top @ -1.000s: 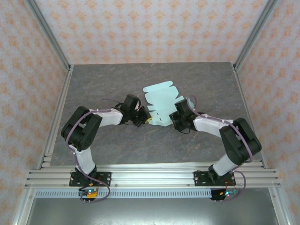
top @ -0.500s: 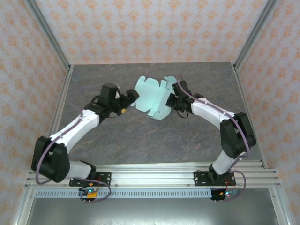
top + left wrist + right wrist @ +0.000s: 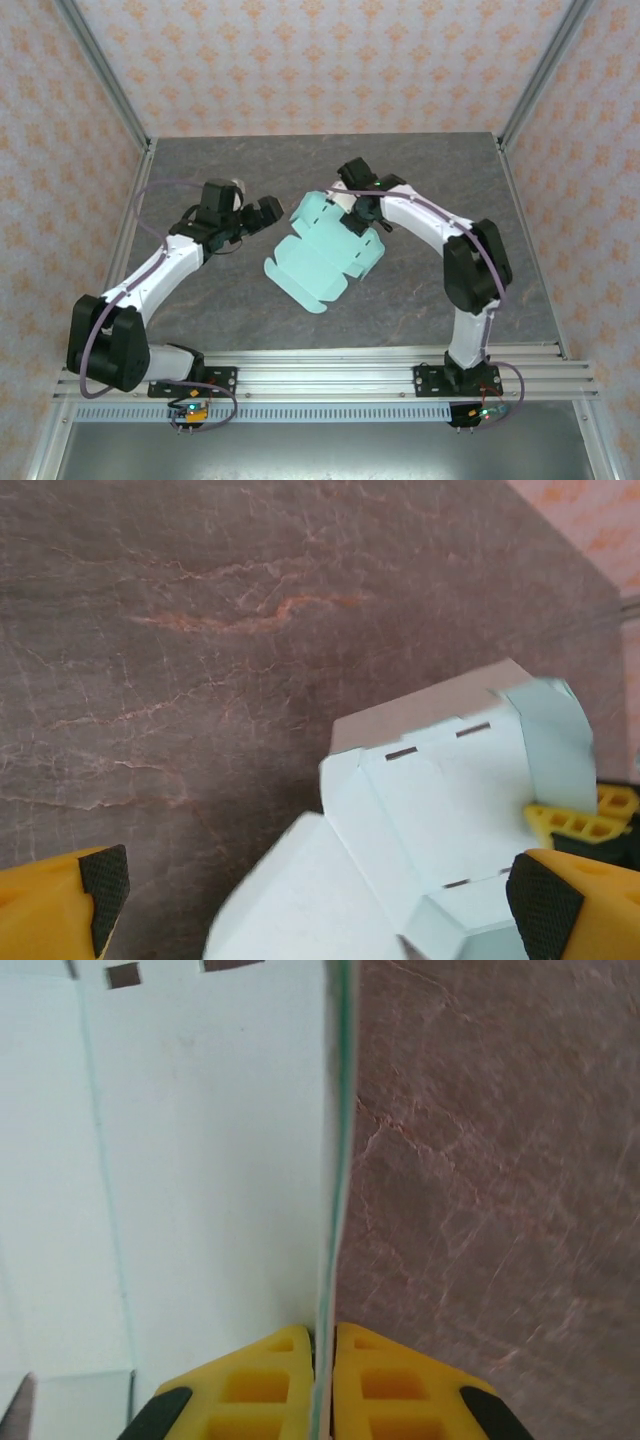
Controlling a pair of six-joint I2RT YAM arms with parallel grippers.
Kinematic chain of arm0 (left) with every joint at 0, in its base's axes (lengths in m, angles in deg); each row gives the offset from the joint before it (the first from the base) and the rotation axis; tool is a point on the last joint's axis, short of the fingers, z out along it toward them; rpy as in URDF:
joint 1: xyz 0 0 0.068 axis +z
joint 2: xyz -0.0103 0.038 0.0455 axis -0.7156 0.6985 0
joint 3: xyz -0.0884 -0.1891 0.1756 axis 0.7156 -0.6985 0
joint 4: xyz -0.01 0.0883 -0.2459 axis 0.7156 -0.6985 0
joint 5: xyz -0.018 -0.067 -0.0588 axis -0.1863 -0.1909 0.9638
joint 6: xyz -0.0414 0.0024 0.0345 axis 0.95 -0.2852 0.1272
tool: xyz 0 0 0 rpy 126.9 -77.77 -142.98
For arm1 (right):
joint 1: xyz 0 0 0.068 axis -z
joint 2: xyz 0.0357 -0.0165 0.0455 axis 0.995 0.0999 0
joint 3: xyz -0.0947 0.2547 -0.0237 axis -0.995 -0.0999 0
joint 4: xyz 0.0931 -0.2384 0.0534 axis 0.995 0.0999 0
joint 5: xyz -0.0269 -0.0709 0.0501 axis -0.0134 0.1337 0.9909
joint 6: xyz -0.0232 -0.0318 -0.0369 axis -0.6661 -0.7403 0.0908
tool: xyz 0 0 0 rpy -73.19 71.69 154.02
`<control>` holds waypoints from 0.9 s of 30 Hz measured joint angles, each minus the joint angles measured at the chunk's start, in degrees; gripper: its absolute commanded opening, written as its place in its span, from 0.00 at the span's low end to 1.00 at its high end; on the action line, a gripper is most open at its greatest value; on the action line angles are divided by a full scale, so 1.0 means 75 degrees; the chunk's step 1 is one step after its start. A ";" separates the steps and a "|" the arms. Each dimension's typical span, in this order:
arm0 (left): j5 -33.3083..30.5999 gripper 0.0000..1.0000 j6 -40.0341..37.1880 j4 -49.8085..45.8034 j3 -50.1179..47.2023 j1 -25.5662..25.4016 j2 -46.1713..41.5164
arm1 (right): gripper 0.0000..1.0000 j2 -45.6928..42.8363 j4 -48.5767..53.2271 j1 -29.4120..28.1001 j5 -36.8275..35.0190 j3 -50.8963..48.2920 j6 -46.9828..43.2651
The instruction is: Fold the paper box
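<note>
A: Where is the paper box (image 3: pixel 322 258) right now?

B: Near the middle of the dark stone-patterned desk (image 3: pixel 230 300), between the two arms. It is an unfolded pale mint-green sheet with flaps and small slots. Its long axis runs on a slant, from the far right down to the near left. The rounded near-left end points toward the left arm's base.

A: Is anything holding it?

B: Yes. The right pincer (image 3: pixel 360 215) is clamped on a panel at the sheet's far end. From the right wrist camera, that panel stands edge-on, pinched tight between the yellow tips. The rest of the sheet spreads away to the left of it.

A: Does the sheet lie flat?

B: It looks tilted, with a shadow beneath. I cannot tell whether the near end touches the desk.

A: And the other arm?

B: The left pincer (image 3: pixel 262 213) is spread wide apart, holding nothing. It sits just beside the sheet's far-left edge, facing it.
</note>
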 measured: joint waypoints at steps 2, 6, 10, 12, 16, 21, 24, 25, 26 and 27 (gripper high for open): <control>-0.0061 1.00 -0.0358 0.0577 -0.0399 -0.0181 0.0064 | 0.13 0.0361 0.0207 -0.0052 -0.0256 0.0364 -0.0595; -0.0239 1.00 -0.1105 0.1853 -0.1195 -0.0603 0.0216 | 0.16 0.0568 0.0437 -0.0035 -0.0455 0.0586 -0.1358; -0.0274 1.00 -0.1772 0.2684 -0.1399 -0.0845 0.0708 | 0.17 0.0565 0.0525 -0.0032 -0.0294 0.0688 -0.1827; -0.0300 1.00 -0.2101 0.3077 -0.1399 -0.0886 0.1008 | 0.18 0.0562 0.0519 -0.0035 -0.0198 0.0688 -0.1953; -0.0321 0.86 -0.2556 0.3684 -0.1326 -0.0921 0.1775 | 0.18 0.0562 0.0513 -0.0038 -0.0023 0.0688 -0.2127; -0.0105 0.36 -0.3002 0.4089 -0.0851 -0.0921 0.2801 | 0.20 0.0554 0.0361 -0.0038 0.0149 0.0679 -0.2192; 0.0309 0.23 -0.3252 0.4336 -0.0493 -0.0935 0.3346 | 0.23 0.0475 0.0224 -0.0038 0.0341 0.0624 -0.2192; 0.0414 0.19 -0.3293 0.4500 -0.0481 -0.0935 0.3439 | 0.28 0.0405 0.0137 -0.0038 0.0393 0.0562 -0.2171; 0.0475 0.15 -0.3314 0.4599 -0.0493 -0.0947 0.3485 | 0.44 0.0335 0.0073 -0.0038 0.0420 0.0507 -0.2116; 0.0533 0.12 -0.3334 0.4689 -0.0519 -0.0970 0.3497 | 0.62 0.0265 0.0000 -0.0050 0.0420 0.0458 -0.2092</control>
